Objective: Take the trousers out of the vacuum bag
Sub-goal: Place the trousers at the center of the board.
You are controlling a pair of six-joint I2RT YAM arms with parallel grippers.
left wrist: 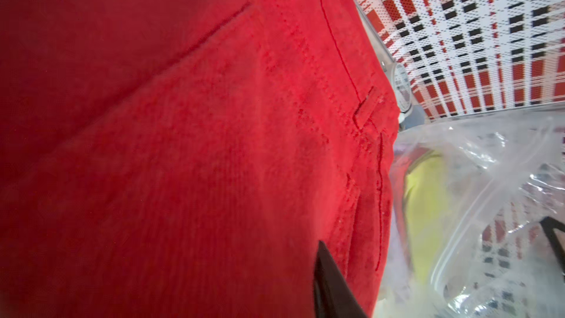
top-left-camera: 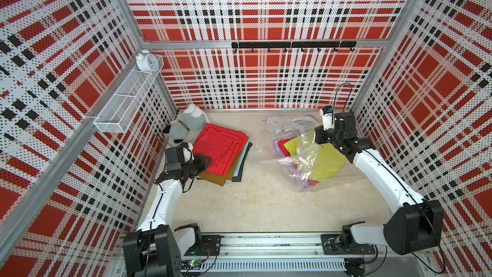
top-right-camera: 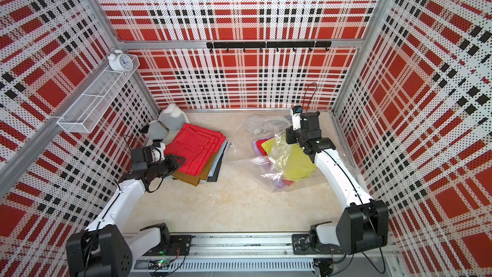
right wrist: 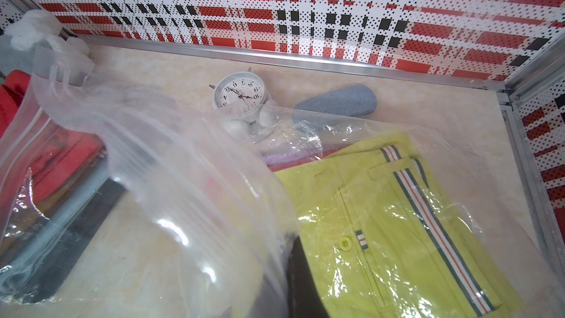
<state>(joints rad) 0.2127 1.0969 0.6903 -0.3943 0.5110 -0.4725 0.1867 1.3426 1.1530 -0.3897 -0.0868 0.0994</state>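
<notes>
A stack of folded trousers lies at the left, with the red trousers [top-left-camera: 221, 147] [top-right-camera: 194, 147] on top of mustard-brown [top-left-camera: 215, 178], light blue and black ones. My left gripper [top-left-camera: 204, 160] [top-right-camera: 177, 160] sits at the stack's near edge. In the left wrist view red cloth [left wrist: 183, 148] fills most of the frame, one finger [left wrist: 330, 286] lies against it and the other is hidden. The clear vacuum bag [top-left-camera: 300, 161] [top-right-camera: 269, 166] [right wrist: 153, 163] holds yellow-green trousers [top-left-camera: 327, 161] [right wrist: 397, 224] over lilac [top-left-camera: 278, 143] and red ones. My right gripper [top-left-camera: 320, 137] [top-right-camera: 291, 137] is shut on the bag's film and holds it raised.
A grey-white plush toy [top-left-camera: 186, 123] sits in the back left corner. A white alarm clock [right wrist: 241, 94] and a grey-blue case [right wrist: 336, 102] lie by the back wall behind the bag. A mesh shelf [top-left-camera: 125, 102] hangs on the left wall, and a hook rail [top-left-camera: 292, 45] on the back wall.
</notes>
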